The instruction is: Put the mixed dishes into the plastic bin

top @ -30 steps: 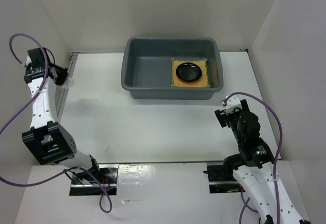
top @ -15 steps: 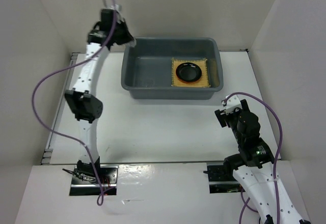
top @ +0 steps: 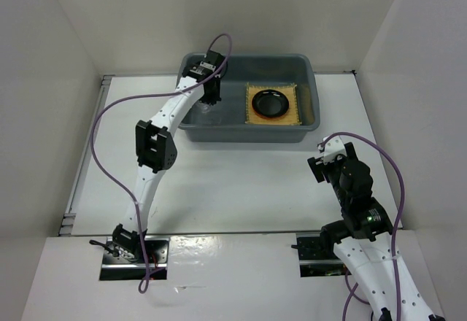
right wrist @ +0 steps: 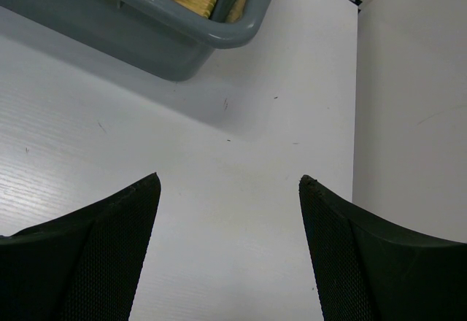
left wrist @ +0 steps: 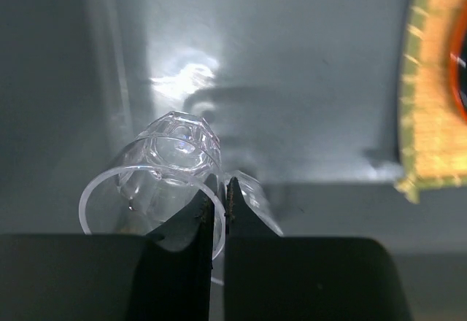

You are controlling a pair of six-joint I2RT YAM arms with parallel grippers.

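1. Now, your left gripper (left wrist: 219, 206) hangs inside the left half of the large dark grey rectangular plastic bin (top: 241, 133), with its fingers pinching the wall of the small clear glass cup (left wrist: 171, 149).
2. In the bin's right half lies the square tan woven bamboo mat (top: 293, 117). On it is the small round black plate (top: 271, 102), stacked on the small round orange plate (top: 269, 116).
3. Your right gripper (right wrist: 228, 190) hovers over the white table (right wrist: 241, 138) near the bin, fingers spread.

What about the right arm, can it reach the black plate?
Probably yes. The right gripper is open, the black plate lies uncovered in the bin, and the left gripper holds the cup well aside.
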